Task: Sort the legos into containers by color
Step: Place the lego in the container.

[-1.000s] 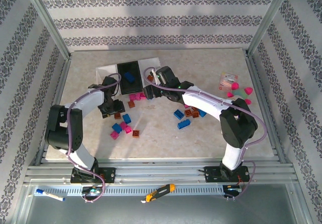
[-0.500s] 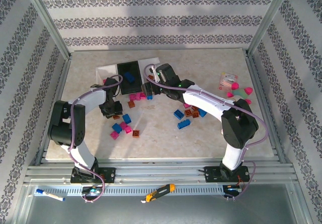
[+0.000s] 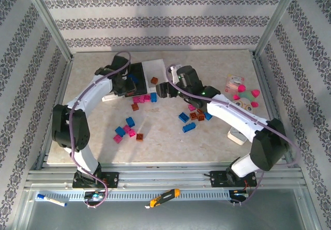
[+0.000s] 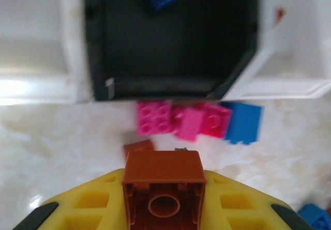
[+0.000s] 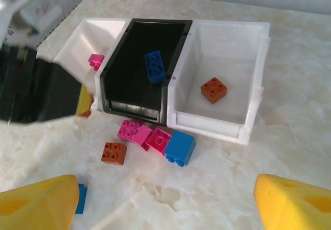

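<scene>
The left gripper [image 4: 163, 209] is clamped on a brown brick [image 4: 163, 170], just near of the black tray [image 4: 170, 85]. Its likely home, the right white tray [image 5: 207, 120] where a brown lego [image 5: 213, 90] sits, lies farther and rightward. The right gripper [image 5: 170, 204] hangs open.

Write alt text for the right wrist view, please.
Three trays in a row: the left white tray holds a pink brick, the black tray a blue brick, the right white tray a brown brick. Loose bricks lie in front, above the open right gripper.
</scene>
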Tool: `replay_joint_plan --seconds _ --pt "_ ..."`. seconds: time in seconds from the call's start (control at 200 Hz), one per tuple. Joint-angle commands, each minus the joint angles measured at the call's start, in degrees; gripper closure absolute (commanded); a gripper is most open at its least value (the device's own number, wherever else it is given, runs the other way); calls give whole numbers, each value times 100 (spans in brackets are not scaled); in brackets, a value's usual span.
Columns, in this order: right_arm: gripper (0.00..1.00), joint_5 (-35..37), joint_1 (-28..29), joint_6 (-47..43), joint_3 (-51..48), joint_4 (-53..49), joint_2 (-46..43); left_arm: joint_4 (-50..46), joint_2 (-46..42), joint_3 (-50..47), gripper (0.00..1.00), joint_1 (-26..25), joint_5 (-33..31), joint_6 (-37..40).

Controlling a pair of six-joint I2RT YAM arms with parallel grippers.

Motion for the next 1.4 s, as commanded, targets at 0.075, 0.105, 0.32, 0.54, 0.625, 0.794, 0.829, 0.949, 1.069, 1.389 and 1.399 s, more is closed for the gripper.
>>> replay_joint_plan --seconds 0.075,0.105,0.32,0.54,0.625,0.794,0.829,0.949,1.069,1.389,1.399 --pt "12 170 -102 267 -544 63 -465 -112 993 1334 72 -313 -73 -20" --pt "12 193 -119 277 -600 51 -525 -141 1186 1598 72 -347 -93 -11" --pt "12 367 -234 379 -946 -18 -853 -519 2562 3524 71 -427 -216 41" --pt "12 444 -425 479 -1170 -41 -1102 -1385 3960 5740 66 -426 -200 249" --pt "12 474 -508 513 -1180 -75 -1148 -1538 4146 6195 49 -445 -196 333" --pt "3 621 -674 561 -1253 -150 -1264 -1482 3876 6112 15 -540 -347 783" --pt "2 670 -726 605 -1283 -180 -1282 -1479 3795 6051 10 -569 -362 904" --pt "2 752 -962 825 -1504 -181 -1416 -1336 3374 5632 0 -678 -204 1286" --pt "2 900 -1251 1110 -1804 -210 -1617 -881 2742 4645 1 -820 5 1511" --pt "2 724 -1661 1251 -2342 -704 -1862 1561 408 726 1 -1607 41 2384" --pt "2 672 -1657 1227 -2341 -713 -1845 1634 338 610 1 -1632 68 2414"
